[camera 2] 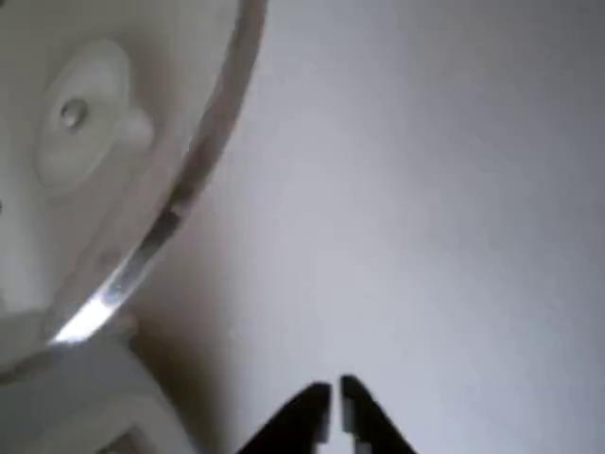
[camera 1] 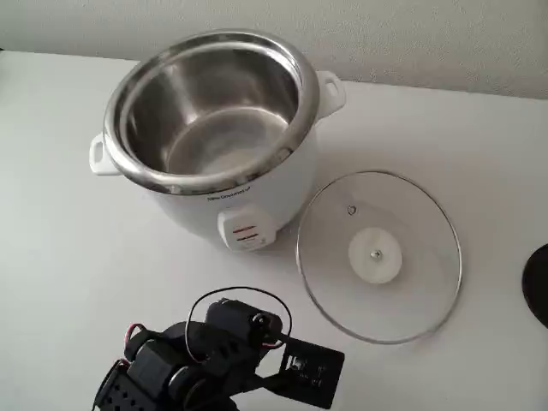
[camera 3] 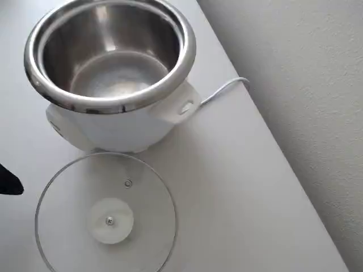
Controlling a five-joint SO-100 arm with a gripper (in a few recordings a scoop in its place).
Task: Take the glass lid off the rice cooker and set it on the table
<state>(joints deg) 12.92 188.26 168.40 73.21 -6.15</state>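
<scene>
The glass lid (camera 1: pixel 379 257) lies flat on the white table (camera 1: pixel 77 282), to the right of the rice cooker (camera 1: pixel 214 128) in the overhead view and apart from it. The fixed view has the lid (camera 3: pixel 106 213) below the cooker (camera 3: pixel 110 68). The cooker stands uncovered, its steel inner pot empty. My black arm (camera 1: pixel 223 351) sits at the picture's bottom, in front of the cooker and left of the lid. In the wrist view my gripper (camera 2: pixel 336 411) is shut on nothing over bare table, with the lid's rim (camera 2: pixel 161 236) and white knob (camera 2: pixel 80 113) up to the left.
A dark round object (camera 1: pixel 539 282) sits at the right edge of the table. The cooker's white cord (camera 3: pixel 227 88) runs off toward the wall, where the table's edge (camera 3: pixel 272 141) meets it. A black part of the arm (camera 3: pixel 8 184) pokes in at the left.
</scene>
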